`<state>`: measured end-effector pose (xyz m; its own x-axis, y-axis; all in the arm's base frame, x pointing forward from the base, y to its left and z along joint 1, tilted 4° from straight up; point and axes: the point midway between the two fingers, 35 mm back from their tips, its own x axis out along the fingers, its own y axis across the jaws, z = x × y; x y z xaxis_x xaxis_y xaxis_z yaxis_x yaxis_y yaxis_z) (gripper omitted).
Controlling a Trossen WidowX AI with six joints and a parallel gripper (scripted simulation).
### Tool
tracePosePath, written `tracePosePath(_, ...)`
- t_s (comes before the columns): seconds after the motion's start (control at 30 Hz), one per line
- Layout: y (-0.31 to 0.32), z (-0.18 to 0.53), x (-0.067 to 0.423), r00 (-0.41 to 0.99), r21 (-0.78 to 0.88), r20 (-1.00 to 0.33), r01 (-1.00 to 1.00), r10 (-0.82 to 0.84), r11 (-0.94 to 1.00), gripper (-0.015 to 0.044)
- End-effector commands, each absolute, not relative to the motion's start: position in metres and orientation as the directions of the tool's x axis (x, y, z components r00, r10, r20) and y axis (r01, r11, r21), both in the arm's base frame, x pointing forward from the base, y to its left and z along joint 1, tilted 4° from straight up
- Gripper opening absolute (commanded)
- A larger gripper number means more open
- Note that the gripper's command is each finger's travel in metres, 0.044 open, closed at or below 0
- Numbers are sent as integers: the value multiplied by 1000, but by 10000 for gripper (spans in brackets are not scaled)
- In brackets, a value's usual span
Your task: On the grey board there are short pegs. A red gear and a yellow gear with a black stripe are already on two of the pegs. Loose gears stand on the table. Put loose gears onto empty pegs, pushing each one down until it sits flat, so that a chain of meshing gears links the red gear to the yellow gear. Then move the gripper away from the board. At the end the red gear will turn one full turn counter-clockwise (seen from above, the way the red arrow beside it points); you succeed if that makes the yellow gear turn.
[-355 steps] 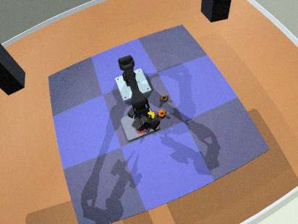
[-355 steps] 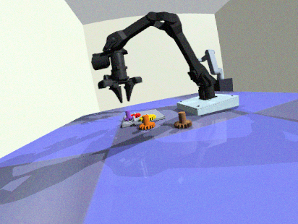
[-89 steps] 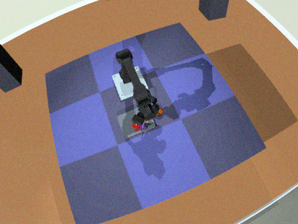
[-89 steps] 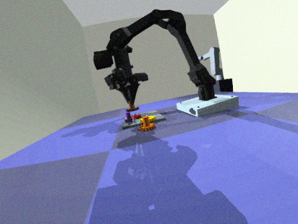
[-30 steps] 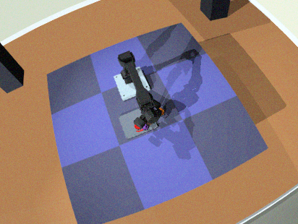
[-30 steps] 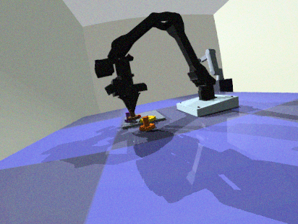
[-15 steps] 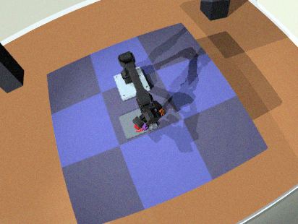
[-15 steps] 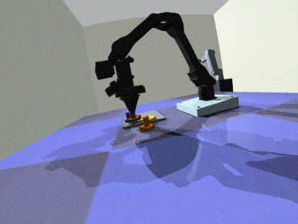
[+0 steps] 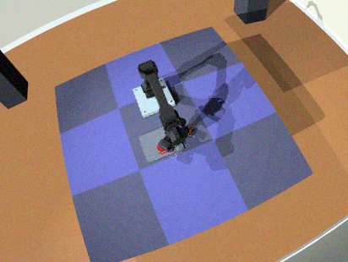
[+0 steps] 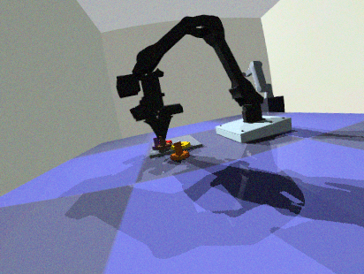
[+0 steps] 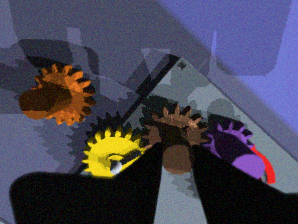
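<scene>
Gripping brown gear [image 11: 178, 159], claw [image 10: 162, 138] [image 11: 176, 149] closed.

A brown gear [image 11: 176, 120], knob upright, sits between the yellow gear with its black stripe [image 11: 107, 150] [image 10: 182, 144] and a purple gear [image 11: 232, 140] on the grey board [image 11: 200, 85] [image 10: 194, 141] [image 9: 148, 141]. An orange gear [image 11: 75, 95] [image 10: 179, 155] [image 9: 189, 131] stands off it, knob up.

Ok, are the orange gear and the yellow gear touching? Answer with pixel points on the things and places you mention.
Apart. The wrist view shows a shadowed gap between the teeth of the orange gear [image 9: 189, 131] [image 10: 179, 156] [image 11: 78, 93] and the yellow gear [image 10: 185, 144] [image 11: 102, 151].
</scene>
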<state>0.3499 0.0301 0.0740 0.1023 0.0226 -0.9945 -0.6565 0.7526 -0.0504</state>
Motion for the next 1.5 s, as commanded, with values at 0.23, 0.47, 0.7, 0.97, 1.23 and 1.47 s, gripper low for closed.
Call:
tracePosePath(0.23, 30, 71, 351, 102, -50, -995, -647, 21, 761, 0)
tracePosePath(0.47, 30, 70, 350, 102, -36, -995, -531, 21, 847, 0)
tracePosePath(0.7, 29, 69, 350, 102, -21, -995, -402, 21, 915, 0)
tracePosePath(0.97, 29, 69, 351, 102, -19, -995, -383, 21, 924, 26)
tracePosePath(1.23, 29, 73, 349, 102, -31, -995, -489, 21, 872, 140)
tracePosePath(1.47, 28, 112, 345, 102, -36, -995, -533, 21, 845, 140)
